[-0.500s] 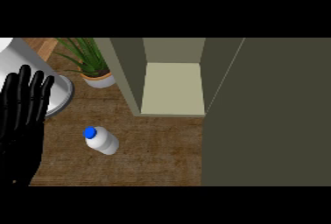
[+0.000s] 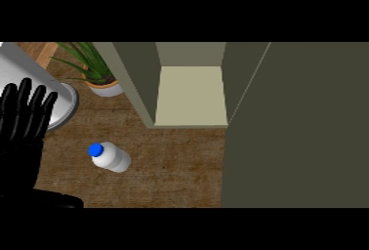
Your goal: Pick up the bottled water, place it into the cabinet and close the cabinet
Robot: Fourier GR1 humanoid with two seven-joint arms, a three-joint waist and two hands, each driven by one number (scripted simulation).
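Note:
A white water bottle [image 2: 112,156] with a blue cap stands on the wooden counter, left of centre. The cabinet [image 2: 191,95] stands behind it with its pale shelf showing, and its door [image 2: 296,127] swings wide open on the right. My left hand [image 2: 24,117] rests at the left edge, open, fingers straight and pointing up, a little left of and above the bottle, apart from it. My right hand does not show.
A potted green plant [image 2: 97,73] stands at the back left beside the cabinet. A grey rounded appliance [image 2: 36,80] lies at the far left, partly behind my left hand. The open door covers the counter's right side.

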